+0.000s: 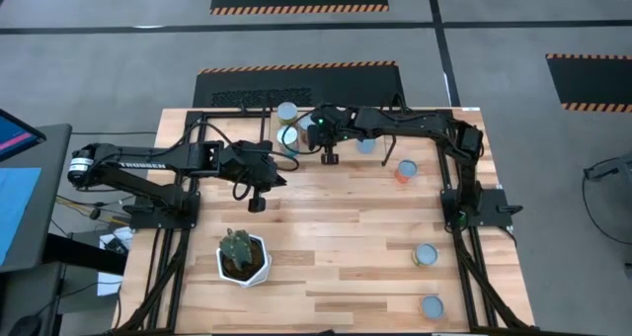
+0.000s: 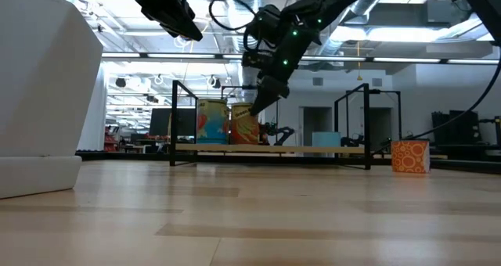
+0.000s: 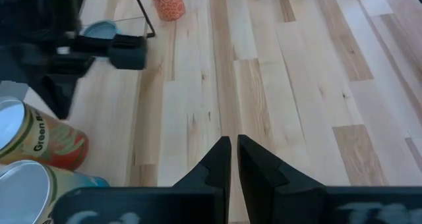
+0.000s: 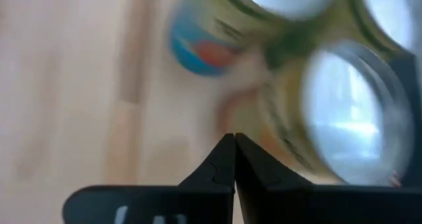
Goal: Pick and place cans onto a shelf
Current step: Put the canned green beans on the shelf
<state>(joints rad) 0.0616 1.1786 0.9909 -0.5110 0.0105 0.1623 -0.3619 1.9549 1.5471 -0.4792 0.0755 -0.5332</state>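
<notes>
Three cans (image 1: 288, 135) (image 1: 286, 110) stand upright on the left part of the low wooden shelf (image 2: 313, 149) at the table's far side; in the low view one shows as a yellow-and-blue tin, another as an orange one. My right gripper (image 1: 329, 158) is shut and empty, just right of the nearest can, whose tops loom blurred ahead of its fingertips (image 4: 234, 141); whether it touches a can I cannot tell. My left gripper (image 1: 257, 204) is shut and empty over bare table, nearer than the shelf; its shut fingertips show in the left wrist view (image 3: 234, 145).
A blue-topped can (image 1: 366, 144) and an orange can (image 1: 405, 170) stand right of my right gripper. Two more cans (image 1: 426, 255) (image 1: 432, 305) stand near the table's right edge. A white pot with a cactus (image 1: 242, 257) stands at the near left.
</notes>
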